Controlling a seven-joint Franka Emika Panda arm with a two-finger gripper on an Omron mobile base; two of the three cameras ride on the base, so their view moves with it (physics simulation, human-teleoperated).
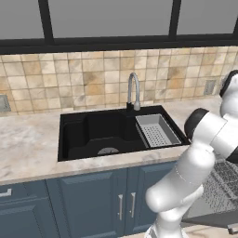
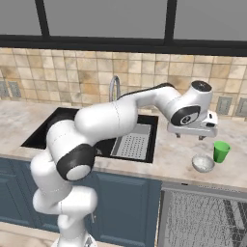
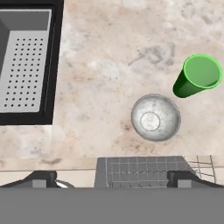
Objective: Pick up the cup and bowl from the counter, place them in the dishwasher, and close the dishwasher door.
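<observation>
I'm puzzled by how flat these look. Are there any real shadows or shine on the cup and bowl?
Hand view: the bowl shows a soft mottled sheen, the green cup flat colour, neither casting a clear shadow on the counter. Right base view: even light, slightly soft edges.

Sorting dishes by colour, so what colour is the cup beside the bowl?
Bright green; the cup shows best in the hand view.
</observation>
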